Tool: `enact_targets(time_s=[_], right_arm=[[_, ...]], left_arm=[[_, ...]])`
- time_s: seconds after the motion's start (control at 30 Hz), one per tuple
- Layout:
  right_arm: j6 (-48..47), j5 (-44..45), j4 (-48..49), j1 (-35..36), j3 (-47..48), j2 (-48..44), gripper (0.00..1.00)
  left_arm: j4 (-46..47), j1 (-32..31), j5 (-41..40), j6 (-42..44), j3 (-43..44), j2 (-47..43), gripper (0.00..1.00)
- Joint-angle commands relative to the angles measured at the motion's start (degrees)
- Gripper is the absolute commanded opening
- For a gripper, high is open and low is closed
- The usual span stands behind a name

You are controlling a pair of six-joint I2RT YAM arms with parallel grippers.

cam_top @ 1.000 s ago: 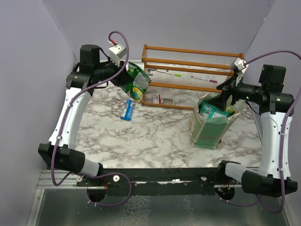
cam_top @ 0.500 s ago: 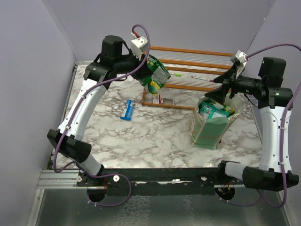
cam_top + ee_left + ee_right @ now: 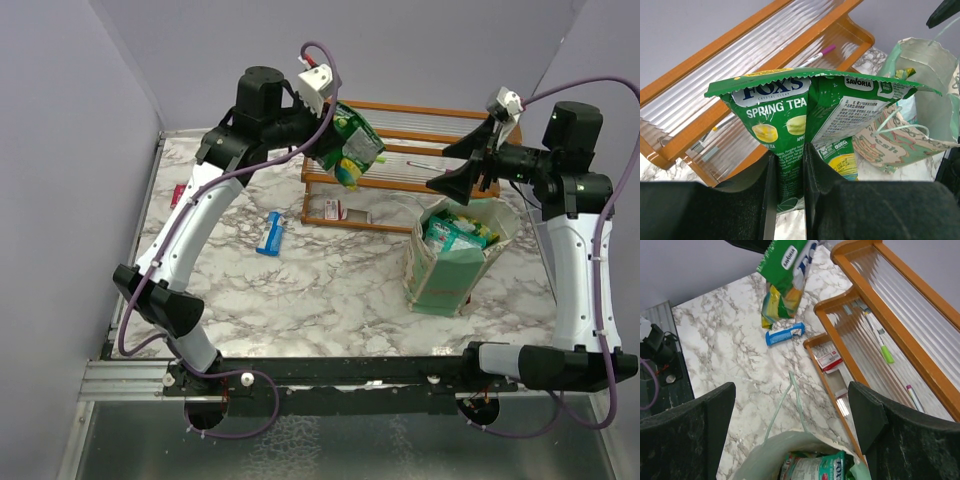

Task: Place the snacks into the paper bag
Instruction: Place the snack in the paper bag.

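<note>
Up over the wooden rack (image 3: 430,122), I'd have the left gripper (image 3: 790,160) carry its green packet (image 3: 790,110) across until it's square above the paper bag (image 3: 445,275) standing on the table (image 3: 330,290), then dip low before letting go so nothing snags the rim. It's clamped narrow on the packet; the right gripper (image 3: 465,165) hovers spread wide above the bag, empty.

Glossy packets (image 3: 785,115) — matt paper bag (image 3: 445,275), smooth wooden rack (image 3: 420,110), marbled table (image 3: 330,290).

Premises: a robotics test booth. Evidence: plain lilac walls (image 3: 60,150) boxing in a marble-pattern table (image 3: 330,290), with two robot arms (image 3: 190,240) bolted to a black rail (image 3: 340,372) at its near edge
</note>
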Motion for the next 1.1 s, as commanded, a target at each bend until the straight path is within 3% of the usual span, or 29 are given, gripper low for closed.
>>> enact_targets(time_s=[0.0, 0.37, 0.7, 1.07], right_arm=[[2.25, 1.06, 3.76, 3.31, 3.05, 2.05, 0.94], [-2.08, 3.16, 2.79, 6.91, 2.93, 2.64, 0.93], [-0.87, 1.91, 9.27, 7.17, -2.47, -0.59, 0.94], [8.28, 6.64, 19.27, 7.53, -7.40, -1.35, 0.75]], left_arm=[[4.47, -1.27, -3.62, -1.67, 3.32, 0.57, 0.00], [7.97, -4.65, -7.53, -2.00, 3.70, 1.63, 0.00], [8.38, -10.39, -11.93, -0.45, 4.95, 4.04, 0.00], [8.87, -13.82, -11.66, -1.14, 3.59, 3.86, 0.00]])
